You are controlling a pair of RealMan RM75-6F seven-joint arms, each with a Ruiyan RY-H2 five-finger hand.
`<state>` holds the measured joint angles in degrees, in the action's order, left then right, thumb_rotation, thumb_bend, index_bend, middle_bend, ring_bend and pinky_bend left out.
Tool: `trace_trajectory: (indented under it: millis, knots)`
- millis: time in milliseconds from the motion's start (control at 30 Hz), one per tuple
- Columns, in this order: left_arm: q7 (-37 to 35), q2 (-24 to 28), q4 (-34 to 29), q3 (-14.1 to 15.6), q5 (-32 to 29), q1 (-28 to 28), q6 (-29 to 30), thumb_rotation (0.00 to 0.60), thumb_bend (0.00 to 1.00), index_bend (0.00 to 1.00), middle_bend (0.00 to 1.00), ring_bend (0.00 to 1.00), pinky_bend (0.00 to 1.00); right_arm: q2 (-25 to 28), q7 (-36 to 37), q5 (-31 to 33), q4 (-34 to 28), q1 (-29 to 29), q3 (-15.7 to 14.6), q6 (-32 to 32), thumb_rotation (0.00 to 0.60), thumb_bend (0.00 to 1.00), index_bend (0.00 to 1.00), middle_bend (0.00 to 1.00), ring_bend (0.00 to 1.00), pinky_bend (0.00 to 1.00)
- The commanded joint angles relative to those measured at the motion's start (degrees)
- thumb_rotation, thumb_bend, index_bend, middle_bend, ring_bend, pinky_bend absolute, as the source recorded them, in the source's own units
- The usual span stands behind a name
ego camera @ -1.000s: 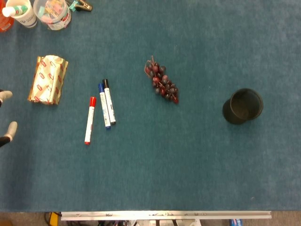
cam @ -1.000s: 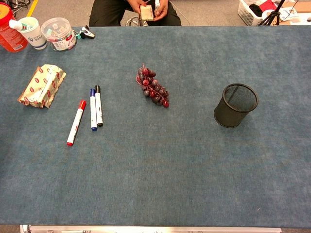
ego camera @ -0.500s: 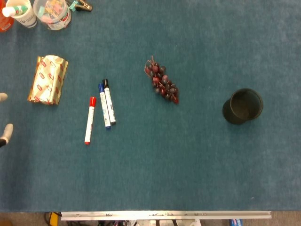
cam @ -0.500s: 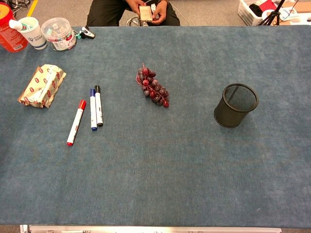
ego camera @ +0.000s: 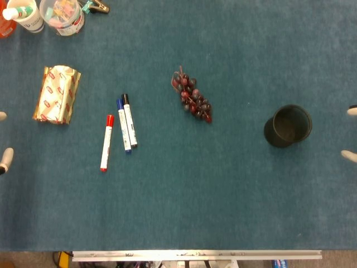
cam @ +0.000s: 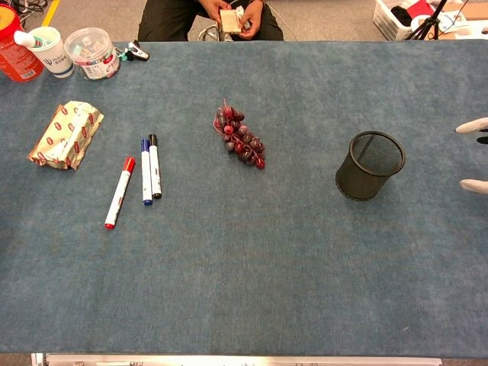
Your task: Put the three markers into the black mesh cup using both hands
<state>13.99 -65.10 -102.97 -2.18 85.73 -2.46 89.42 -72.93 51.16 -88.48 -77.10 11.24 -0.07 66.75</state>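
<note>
With only the spread, empty fingertips of my left hand (ego camera: 3,139) and right hand (cam: 476,156) showing at the table's edges, I should reach left with my right hand for the black mesh cup, standing far from the markers, approaching from the side.
</note>
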Motion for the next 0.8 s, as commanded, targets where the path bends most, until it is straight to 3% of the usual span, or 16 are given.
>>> trace_trajectory:
  millis: [33, 267, 500, 800]
  knots:
    - [0.1, 0.2, -0.3, 0.0, 0.2, 0.1, 0.1, 0.6, 0.26, 0.28, 0.27, 0.22, 0.1, -2.5, 4.1, -0.9, 3.5, 1.9, -0.6, -2.0, 0.6, 0.0, 0.21, 0.19, 0.04, 0.08]
    - [-0.1, 0.9, -0.8, 0.0, 0.5, 0.6, 1.0, 0.6, 0.26, 0.28, 0.27, 0.22, 0.1, -6.8, 2.6, -2.9, 9.1, 3.5, -0.8, -0.6, 0.6, 0.0, 0.17, 0.14, 0.0, 0.0]
    - [-0.3, 1.2, -1.0, 0.0, 0.6, 1.0, 1.5, 0.6, 0.26, 0.28, 0.27, 0.22, 0.1, -12.7, -2.8, -4.4, 16.2, 4.3, -1.0, 1.8, 0.6, 0.0, 0.17, 0.12, 0.0, 0.0]
    - [-0.6, 1.6, -1.1, -0.1, 0.7, 1.1, 1.3, 0.6, 0.26, 0.28, 0.27, 0.22, 0.1, -17.7, -2.0, -4.4, 21.9, 6.0, -1.3, 1.5, 0.6, 0.0, 0.17, 0.12, 0.0, 0.0]
